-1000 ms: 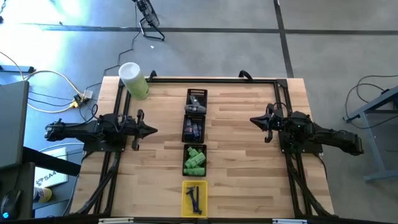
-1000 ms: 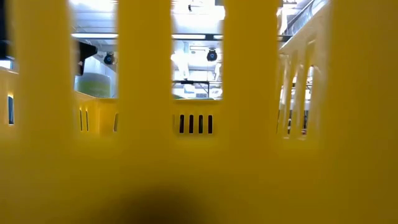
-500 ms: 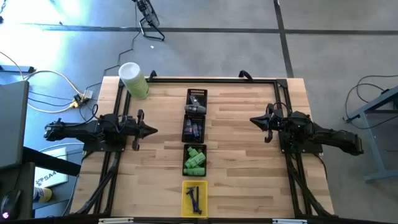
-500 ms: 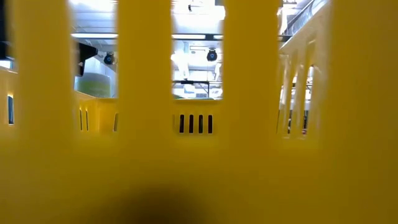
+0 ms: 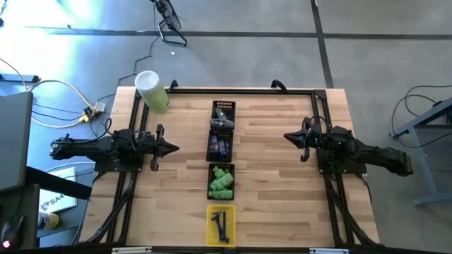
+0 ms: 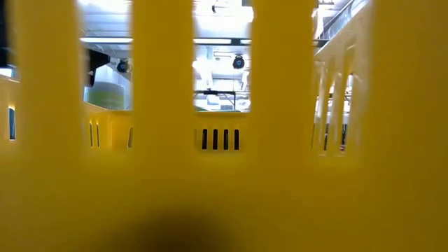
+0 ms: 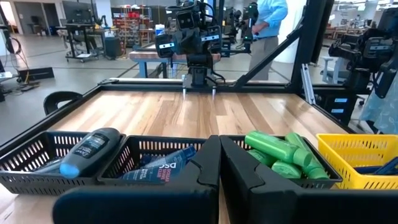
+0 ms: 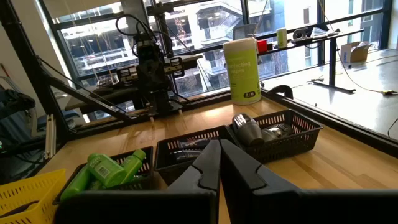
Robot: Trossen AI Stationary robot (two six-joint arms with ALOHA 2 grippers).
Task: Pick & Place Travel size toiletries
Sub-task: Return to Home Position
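Wooden table top (image 5: 282, 176) fills the middle of the high view, with four bins in a column down its centre; set against the two earlier looks from above, nothing has shifted, and both arms and every bin sit exactly where they did. The left gripper (image 5: 173, 148) lies at the left of the frame, pointing toward the column; the right gripper (image 5: 288, 136) mirrors it at the right; each is well apart from the bins. In the left wrist view the dark fingers (image 7: 205, 171) are pressed together with nothing between them; the right wrist view shows the same, so both grippers are narrow and empty.

The travel size toiletries (image 5: 221, 185) all lie inside bins:
- a dark deodorant bottle (image 5: 223, 122) in the top black bin (image 5: 224, 104);
- dark tubes (image 5: 219, 147) in the middle black bin (image 5: 208, 147);
- green bottles (image 5: 222, 176) in the lower black bin (image 5: 210, 182);
- dark razors (image 5: 222, 224) in the yellow bin (image 5: 210, 226) at the bottom centre.

No loose item shows on the bare wood. A pale-green cylinder (image 5: 151, 90) stands at the table's upper left corner, apart from all this; the low view shows only the yellow bin's slotted wall, close up.

My judgement from the stillness is that the sorting is finished and the arms are in their rest pose; nothing seems left but to stop.
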